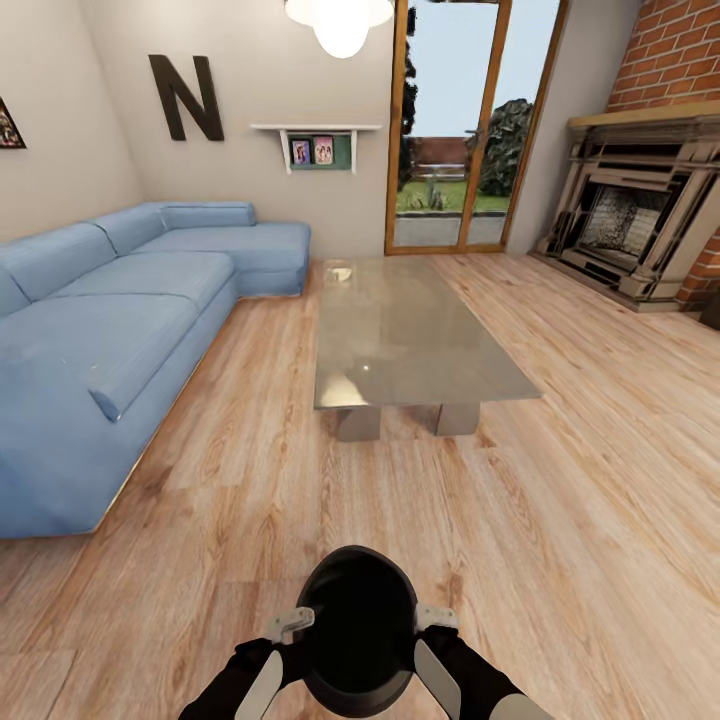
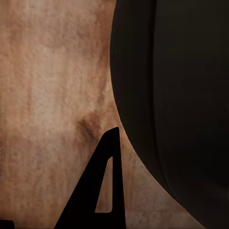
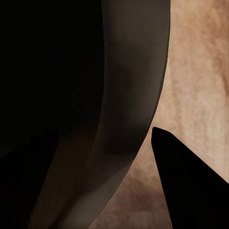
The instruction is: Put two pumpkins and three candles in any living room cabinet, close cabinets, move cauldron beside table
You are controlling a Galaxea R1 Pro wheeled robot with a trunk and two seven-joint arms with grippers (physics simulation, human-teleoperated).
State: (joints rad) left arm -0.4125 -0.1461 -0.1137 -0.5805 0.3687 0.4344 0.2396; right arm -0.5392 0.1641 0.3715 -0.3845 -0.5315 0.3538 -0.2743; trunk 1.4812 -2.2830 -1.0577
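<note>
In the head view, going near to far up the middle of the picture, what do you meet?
Cauldron between the two pincers → bare wood floor → glass coffee table → glazed door.

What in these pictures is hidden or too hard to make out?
- Inside of the cauldron: head view, its mouth is pure black, so any contents cannot be told.
- Cauldron's base: head view, hidden beneath its own body.
- Framed pictures on the wall shelf: head view, too small.
</note>
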